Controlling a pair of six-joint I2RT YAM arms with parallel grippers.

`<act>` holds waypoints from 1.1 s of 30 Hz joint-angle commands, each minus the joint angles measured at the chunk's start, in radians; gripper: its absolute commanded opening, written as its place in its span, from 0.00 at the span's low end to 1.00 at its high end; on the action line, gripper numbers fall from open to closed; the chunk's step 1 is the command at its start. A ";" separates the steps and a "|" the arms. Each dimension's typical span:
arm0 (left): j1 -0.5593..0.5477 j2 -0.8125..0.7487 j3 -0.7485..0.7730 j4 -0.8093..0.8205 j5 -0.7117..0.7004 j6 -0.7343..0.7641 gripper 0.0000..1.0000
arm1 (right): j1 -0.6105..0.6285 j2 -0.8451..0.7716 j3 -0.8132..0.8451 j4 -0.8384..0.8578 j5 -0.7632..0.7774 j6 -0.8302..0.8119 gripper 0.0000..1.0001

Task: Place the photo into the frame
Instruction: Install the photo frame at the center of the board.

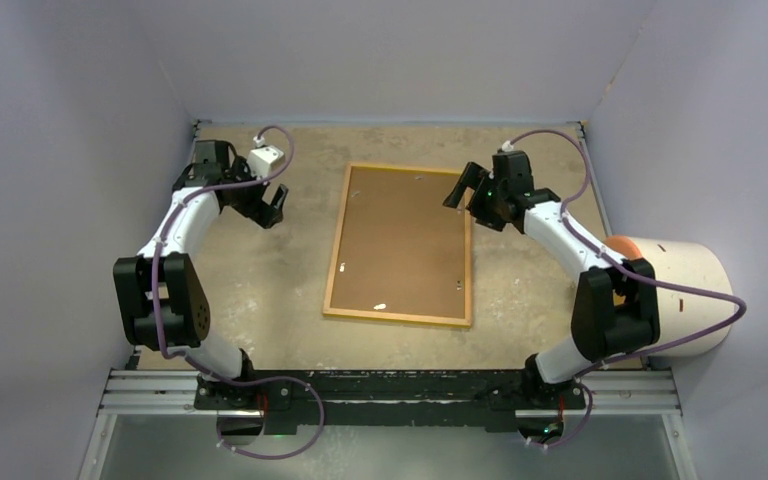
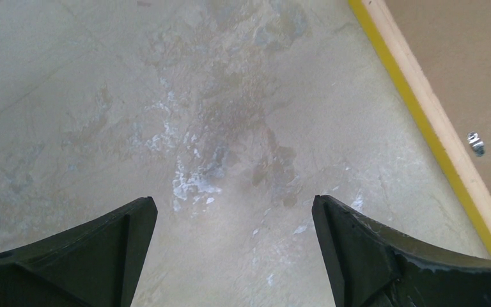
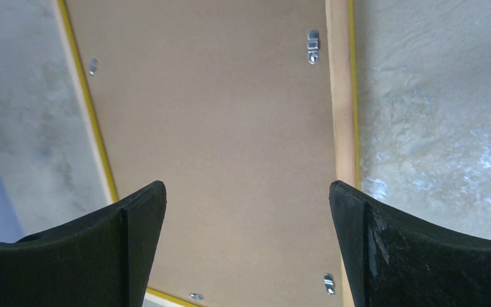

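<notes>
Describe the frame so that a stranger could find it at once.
In the middle of the beige table lies one flat rectangle. It is the frame, face down, with a brown backing board inside. Its wooden rim with a yellow edge sets it apart from the white cylinder at the right.

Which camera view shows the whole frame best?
The top external view: the frame lies whole there, back side up. The left wrist shows only one edge; the right wrist shows part of the back between two rails.

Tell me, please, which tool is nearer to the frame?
Right. The right tool is over the frame's far right edge; the left tool is over the table, beside its left edge.
</notes>
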 commanded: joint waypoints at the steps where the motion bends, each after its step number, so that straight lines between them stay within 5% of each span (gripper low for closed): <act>1: -0.012 0.023 0.036 -0.003 0.136 -0.073 0.99 | 0.034 -0.022 -0.036 0.159 -0.137 0.076 0.99; 5: -0.066 0.073 0.034 0.011 0.205 -0.145 0.88 | 0.164 -0.004 -0.054 0.232 -0.205 0.093 0.98; 14: -0.202 0.277 0.065 0.057 0.322 -0.295 0.69 | 0.399 0.123 -0.115 0.535 -0.240 0.150 0.75; 18: -0.212 0.345 0.087 0.062 0.369 -0.325 0.55 | 0.455 0.200 -0.089 0.608 -0.250 0.145 0.65; 33: -0.226 0.392 0.067 0.088 0.378 -0.334 0.32 | 0.528 0.419 -0.006 0.684 -0.297 0.161 0.54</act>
